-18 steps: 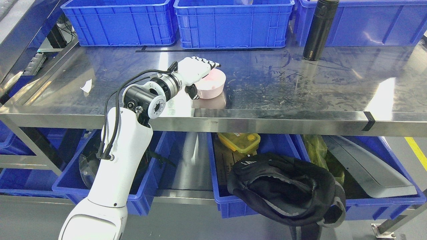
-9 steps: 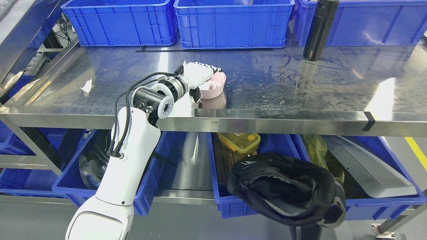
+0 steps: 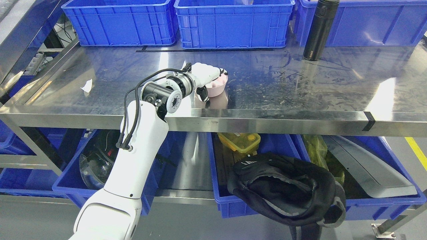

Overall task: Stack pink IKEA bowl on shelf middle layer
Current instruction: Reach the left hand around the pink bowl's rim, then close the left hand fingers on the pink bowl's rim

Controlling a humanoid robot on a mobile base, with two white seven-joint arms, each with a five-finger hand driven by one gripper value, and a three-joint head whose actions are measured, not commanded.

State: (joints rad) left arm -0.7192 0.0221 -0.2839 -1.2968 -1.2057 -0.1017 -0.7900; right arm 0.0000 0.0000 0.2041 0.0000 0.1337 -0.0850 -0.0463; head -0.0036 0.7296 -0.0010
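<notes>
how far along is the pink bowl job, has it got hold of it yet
Done: the left hand has reached the pink bowl, fingers over its rim and thumb against the near side. In hand: nothing yet; the hand is still closing, and the bowl is upright at the steel shelf; whether it has fully left the surface is unclear. Left: gripping it and setting it onto another bowl; no second bowl shows in this view, so the stacking is not done.

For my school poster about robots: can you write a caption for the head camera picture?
Robot's left hand reaches to grip a pink bowl at a steel shelf.
</notes>
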